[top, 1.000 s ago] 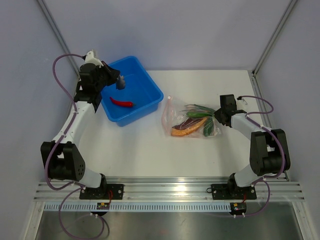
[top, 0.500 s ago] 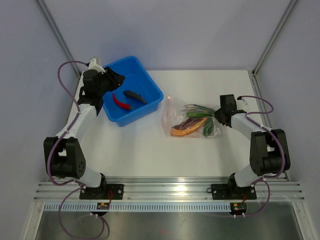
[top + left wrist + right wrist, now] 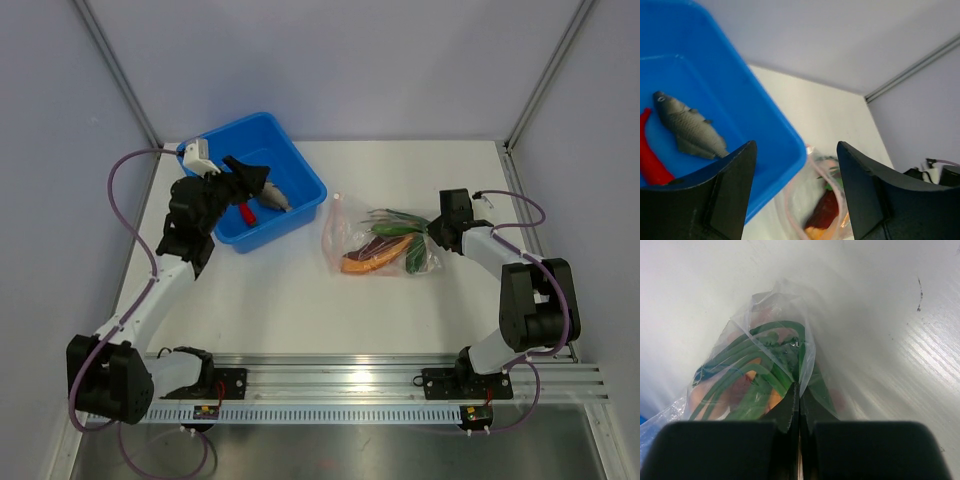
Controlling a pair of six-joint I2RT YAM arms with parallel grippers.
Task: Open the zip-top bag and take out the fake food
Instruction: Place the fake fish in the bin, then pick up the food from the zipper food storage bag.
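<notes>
The zip-top bag (image 3: 352, 238) lies on the white table, its pink-zipped mouth facing left and gaping. Inside it are fake food pieces (image 3: 378, 250): orange, dark red and green ones. My right gripper (image 3: 432, 232) is shut on the bag's right end, and in the right wrist view the plastic (image 3: 765, 360) is pinched at the fingertips (image 3: 799, 390) over green beans (image 3: 740, 390). A grey fish (image 3: 690, 131) and a red chili (image 3: 650, 157) lie in the blue tub (image 3: 765, 140). My left gripper (image 3: 252, 185) hovers open and empty over the tub's near right part.
The blue tub (image 3: 300, 170) stands at the back left of the table, just left of the bag (image 3: 810, 200). Grey walls with metal corner posts (image 3: 545, 70) enclose the table. An aluminium rail (image 3: 340, 380) runs along the near edge.
My left gripper opened and let the fish fall into the tub beside the chili, then swung right and nearer over the tub. The right gripper and bag stayed put.
</notes>
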